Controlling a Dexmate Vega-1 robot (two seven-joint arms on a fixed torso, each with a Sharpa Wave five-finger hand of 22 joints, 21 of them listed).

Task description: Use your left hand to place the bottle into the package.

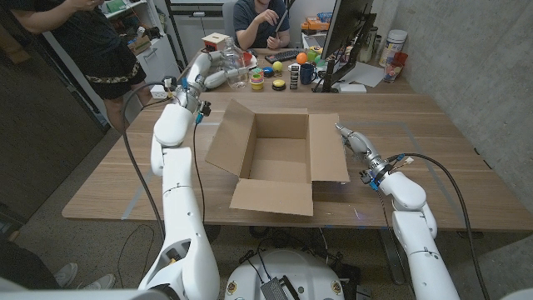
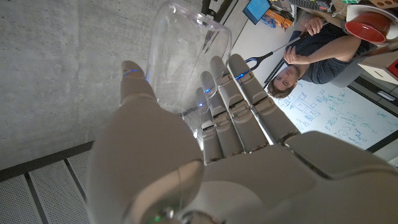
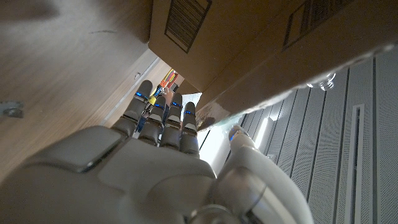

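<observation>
Clear, unlabelled bottle [image 1: 236, 67] sits gripped in the left hand [image 1: 210, 73]; right hand's [image 1: 354, 140] fingers [image 3: 163, 121] lie straight, holding nothing.

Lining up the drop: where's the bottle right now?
In the head view the clear bottle is at the table's far left, held by the left hand, beyond the open cardboard box.

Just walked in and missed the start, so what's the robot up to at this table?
The robot's left hand grips a clear bottle near the table's far edge, beyond the open cardboard box in the middle of the table. The bottle is not in the box yet. The right hand waits against the box's right flap, fingers extended, holding nothing. A person sits behind the table.
</observation>
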